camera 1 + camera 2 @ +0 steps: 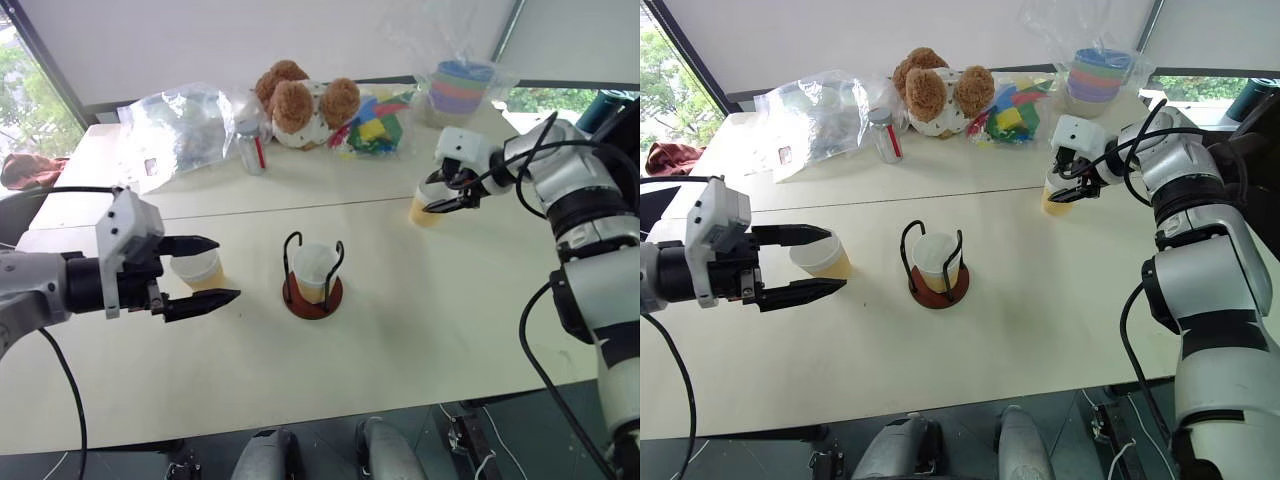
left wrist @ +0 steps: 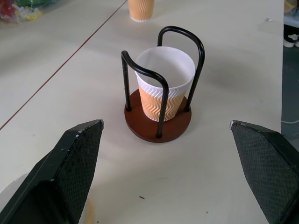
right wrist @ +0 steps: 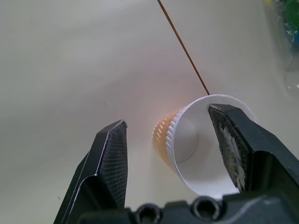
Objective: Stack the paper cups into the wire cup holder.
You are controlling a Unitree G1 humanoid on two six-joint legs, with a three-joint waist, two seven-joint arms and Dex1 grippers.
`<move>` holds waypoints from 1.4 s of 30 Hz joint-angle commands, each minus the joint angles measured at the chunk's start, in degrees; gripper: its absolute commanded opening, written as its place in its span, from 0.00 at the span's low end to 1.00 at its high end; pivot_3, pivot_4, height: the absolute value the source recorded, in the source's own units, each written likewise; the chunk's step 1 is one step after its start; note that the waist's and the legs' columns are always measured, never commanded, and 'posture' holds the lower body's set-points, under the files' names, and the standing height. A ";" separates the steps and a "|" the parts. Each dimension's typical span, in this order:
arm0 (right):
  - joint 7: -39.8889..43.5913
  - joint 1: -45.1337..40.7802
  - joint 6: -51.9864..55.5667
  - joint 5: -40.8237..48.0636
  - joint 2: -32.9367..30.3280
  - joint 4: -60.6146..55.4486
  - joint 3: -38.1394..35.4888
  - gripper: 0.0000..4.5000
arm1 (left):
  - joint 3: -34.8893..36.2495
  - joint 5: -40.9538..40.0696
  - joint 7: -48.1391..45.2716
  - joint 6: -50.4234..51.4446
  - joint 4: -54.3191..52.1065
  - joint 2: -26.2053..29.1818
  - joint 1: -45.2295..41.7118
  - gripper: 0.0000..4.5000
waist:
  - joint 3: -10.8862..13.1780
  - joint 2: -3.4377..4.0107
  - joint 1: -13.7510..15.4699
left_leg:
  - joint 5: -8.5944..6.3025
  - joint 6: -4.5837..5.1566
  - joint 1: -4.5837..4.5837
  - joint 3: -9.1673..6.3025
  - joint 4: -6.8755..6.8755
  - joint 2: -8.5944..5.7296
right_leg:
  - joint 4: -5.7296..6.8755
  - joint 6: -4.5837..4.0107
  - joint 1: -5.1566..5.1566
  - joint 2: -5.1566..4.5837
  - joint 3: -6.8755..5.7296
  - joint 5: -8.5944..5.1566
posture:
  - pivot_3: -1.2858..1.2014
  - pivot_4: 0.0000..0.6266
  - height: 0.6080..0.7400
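Yellow-tan, white-rimmed paper cup [image 3: 196,144] stands on the pale desk [image 1: 450,320] under the spread right gripper [image 3: 170,140], one finger [image 3: 233,140] over its rim; left gripper [image 1: 205,272] spread wide.

A pale table [image 1: 420,330] stands before a white wall [image 1: 250,40]; daylight and green trees show through the window [image 1: 18,75].

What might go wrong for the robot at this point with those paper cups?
The right gripper has one finger at the rim of the far cup and the other outside it, jaws open; closing there might crush or tip the thin wall. The left gripper is wide open around the near cup, which could get knocked over. The wire cup holder already has one cup, so a tilted cup may catch on its loops.
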 commanded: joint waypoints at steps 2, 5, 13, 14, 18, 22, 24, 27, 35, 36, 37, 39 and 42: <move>-2.17 -0.05 0.23 -1.17 -0.18 1.53 -2.13 0.66 | 0.14 1.15 -0.12 -1.39 0.32 -0.38 -1.58 1.00 | 0.00 0.00 -0.05 | 0.00 0.00 0.00 0.00 0.00 0.00 | 0.00 0.00 0.00 0.00 0.00 0.00 | 0.52 0.24 1.00; -3.09 0.38 0.24 -1.74 0.40 2.47 -2.40 0.66 | 0.15 2.25 -0.36 -1.59 0.33 -0.65 -1.02 1.00 | 0.00 0.00 -0.09 | 0.00 0.00 0.00 0.00 -0.01 0.00 | 0.00 0.00 0.00 0.00 0.00 0.00 | 0.52 0.24 1.00; -4.43 0.99 0.75 -2.93 1.83 4.15 -3.22 0.01 | 1.06 2.65 -0.15 -0.71 -0.59 -1.16 -0.34 1.00 | 0.00 0.00 -0.05 | 0.00 0.00 0.00 0.00 0.00 0.00 | 0.01 0.00 0.00 0.00 0.00 0.00 | 0.52 0.24 1.00; -4.34 1.03 0.67 -3.05 1.87 4.18 -3.31 0.01 | 1.21 2.75 -0.12 -0.70 -0.69 -1.23 -0.08 1.00 | 0.00 0.00 -0.04 | 0.00 0.00 0.00 0.00 0.00 0.00 | 0.01 0.00 0.00 0.00 0.00 0.00 | 0.52 0.24 1.00; -4.11 0.27 -0.83 -3.50 1.59 3.78 -3.53 0.01 | 1.71 2.55 0.06 -0.50 -1.07 -1.29 0.35 1.00 | 0.00 0.00 -0.06 | 0.00 0.00 0.00 0.00 0.01 0.00 | 0.01 0.00 0.00 0.00 0.00 0.00 | 0.52 0.24 1.00; 3.18 -4.64 -3.28 -0.64 0.98 0.34 -5.86 0.01 | 3.86 2.24 -0.73 0.33 -1.87 -0.69 2.67 1.00 | 0.06 0.09 -0.14 | 0.00 0.00 0.00 0.01 0.00 0.00 | 0.02 0.00 0.00 0.00 0.01 0.00 | 0.52 0.24 1.00; 11.38 -7.29 -2.55 3.12 1.27 -3.51 -8.11 0.01 | 5.42 2.02 -1.64 0.90 -2.33 -0.18 4.42 1.00 | 0.10 0.13 -0.25 | 0.00 0.00 0.00 0.01 -0.01 0.01 | 0.02 0.00 -0.02 0.01 0.00 0.00 | 0.52 0.24 1.00; 22.01 -7.51 6.72 19.44 -1.59 -22.32 -3.08 0.01 | 6.97 1.95 -2.83 1.34 -2.76 0.38 6.30 1.00 | 0.13 0.18 -0.19 | 0.00 0.00 0.00 0.01 -0.04 0.09 | 0.06 0.01 -0.05 0.06 -0.01 0.00 | 0.52 0.24 1.00; 22.68 -7.46 17.01 37.78 -6.61 -42.36 10.82 0.01 | 4.29 2.98 -2.63 0.40 -2.02 0.15 4.45 1.00 | 0.06 0.04 0.75 | -0.19 0.29 0.02 -0.15 0.06 -0.03 | 0.04 0.00 0.09 -0.25 -0.07 0.01 | 0.52 0.24 1.00; 22.68 -7.85 16.98 38.96 -7.12 -42.88 12.60 0.01 | 4.08 2.82 -2.43 0.52 -2.17 0.06 4.17 1.00 | 0.06 0.04 1.06 | -0.22 0.35 0.03 -0.15 0.09 -0.05 | 0.05 0.00 0.09 -0.27 -0.07 0.01 | 0.52 0.24 1.00; 22.68 -8.26 17.16 39.96 -7.45 -43.20 14.21 0.01 | 3.92 2.66 -2.23 0.68 -2.37 -0.03 3.97 1.00 | 0.06 0.04 1.24 | -0.22 0.35 0.03 -0.15 0.11 -0.06 | 0.06 0.00 0.08 -0.27 -0.06 0.01 | 0.52 0.24 1.00; 22.68 -9.30 16.00 40.83 -7.38 -42.50 17.14 0.01 | 3.68 2.40 -1.86 0.90 -2.71 -0.37 3.78 1.00 | 0.07 0.05 1.39 | -0.21 0.33 0.02 -0.16 0.10 -0.06 | 0.06 0.00 0.06 -0.27 -0.07 0.01 | 0.52 0.24 1.00; 22.68 -10.87 14.69 42.00 -6.84 -41.11 20.52 0.01 | 3.01 2.17 -1.18 1.05 -2.82 -0.76 3.18 1.00 | 0.08 0.06 1.35 | -0.04 0.04 -0.02 -0.14 0.05 -0.05 | 0.06 0.00 -0.04 -0.25 -0.07 0.01 | 0.52 0.24 1.00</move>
